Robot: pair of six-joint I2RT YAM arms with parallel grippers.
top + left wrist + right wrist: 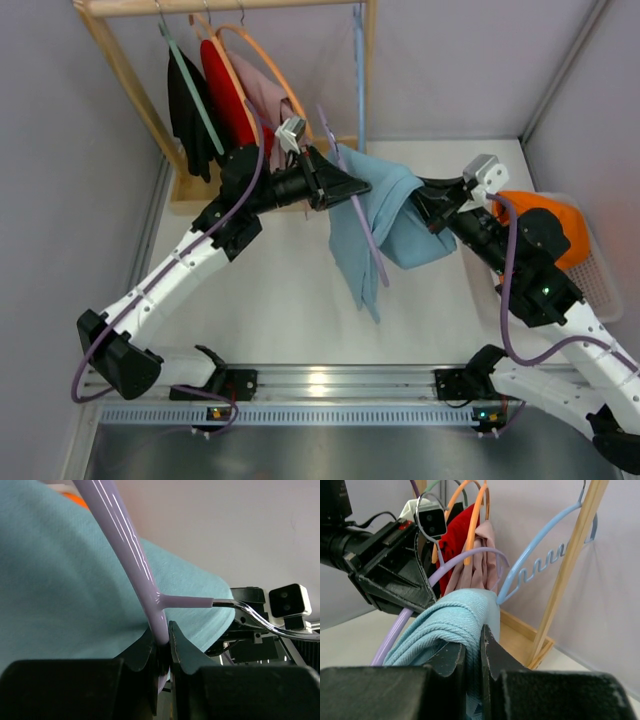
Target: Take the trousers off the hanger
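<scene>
The left hand [162, 641] was clamped shut on the lavender hanger [131, 550], beside the stem of its metal hook. The right hand [472, 645] was closed on a thick fold of the teal trousers [451, 617]. The trousers hung draped over the hanger in mid-air above the bench [270, 300], between the two arms. The cloth looked soft, light and limp, likely to slide off the smooth bar if drawn sideways. The folded edge in the right hand's pinch seemed the soundest hold, though the thin hanger might flex. Open room lay on the near side of the bench. The wooden rack [120, 70] with its hung garments crowded the far left, and a basket [600, 275] of orange cloth [545, 215] stood at right.
</scene>
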